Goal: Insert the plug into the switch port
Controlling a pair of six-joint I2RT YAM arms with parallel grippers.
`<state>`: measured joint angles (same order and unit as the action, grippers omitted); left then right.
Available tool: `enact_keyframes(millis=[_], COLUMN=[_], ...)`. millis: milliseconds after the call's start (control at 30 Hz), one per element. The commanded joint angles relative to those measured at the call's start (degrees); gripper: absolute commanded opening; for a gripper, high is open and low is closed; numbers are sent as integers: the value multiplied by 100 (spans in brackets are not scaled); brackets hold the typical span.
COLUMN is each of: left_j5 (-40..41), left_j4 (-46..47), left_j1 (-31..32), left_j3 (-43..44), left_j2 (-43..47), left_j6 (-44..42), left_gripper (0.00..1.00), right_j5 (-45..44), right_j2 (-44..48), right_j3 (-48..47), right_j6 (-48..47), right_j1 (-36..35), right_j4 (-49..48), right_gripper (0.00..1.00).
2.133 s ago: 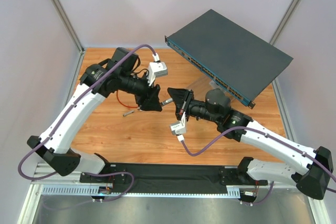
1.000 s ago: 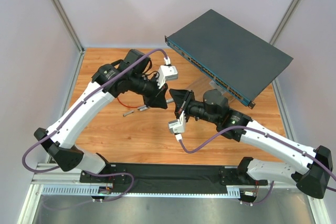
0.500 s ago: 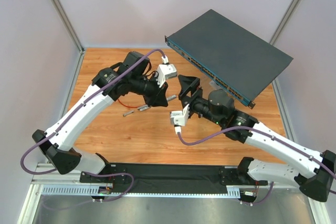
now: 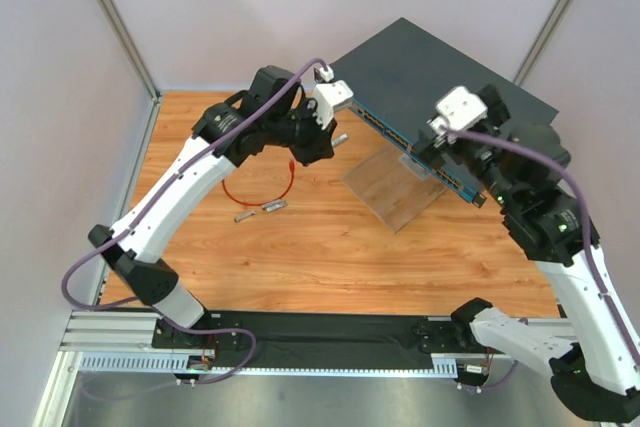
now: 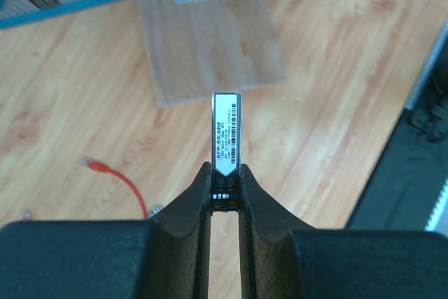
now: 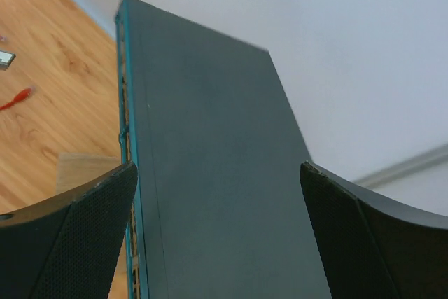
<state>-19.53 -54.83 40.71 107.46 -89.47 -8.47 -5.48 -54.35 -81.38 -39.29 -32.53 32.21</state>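
Firmly, the left hand (image 5: 225, 174) pinches a labelled module (image 5: 227, 129).

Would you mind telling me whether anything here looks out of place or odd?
Yes: the left end effector is shut on a grey labelled module, while the red cable and its plug lie loose on the table. The switch sits diagonally, propped on a clear stand.

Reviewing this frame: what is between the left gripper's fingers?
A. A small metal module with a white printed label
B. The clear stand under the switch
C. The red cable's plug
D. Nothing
A: in the left wrist view the left gripper is shut on the white-labelled module, while the plug on its red cable lies loose on the table.
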Motion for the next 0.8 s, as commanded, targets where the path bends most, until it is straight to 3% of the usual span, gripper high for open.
enact_keyframes(millis=[0, 200, 400, 467, 667, 767], left_j5=[730, 1039, 1066, 1056, 1118, 1066], left_j4=[-36, -362, -810, -863, -757, -828], left_j1=[51, 77, 78, 78, 78, 78], left_j3=[730, 1908, 2831, 2842, 2885, 2947], left_j2=[-561, -1546, -2337, -2426, -2540, -2602], left_j6=[-111, -111, -410, -366, -339, -348], left_gripper=[0, 0, 0, 0, 0, 0], right_j5=[459, 1441, 2330, 2480, 4026, 4624], right_j2=[-94, -111, -506, -725, -1148, -1175], right_j3=[-395, -668, -1028, -1142, -1319, -1275], right_j6=[2178, 3399, 3893, 4174, 5106, 5220], right_j1=[685, 1898, 3076, 3514, 4780, 4871], right_j4=[1199, 1797, 2157, 2254, 2492, 2370], right_gripper=[100, 100, 100, 99, 96, 93])
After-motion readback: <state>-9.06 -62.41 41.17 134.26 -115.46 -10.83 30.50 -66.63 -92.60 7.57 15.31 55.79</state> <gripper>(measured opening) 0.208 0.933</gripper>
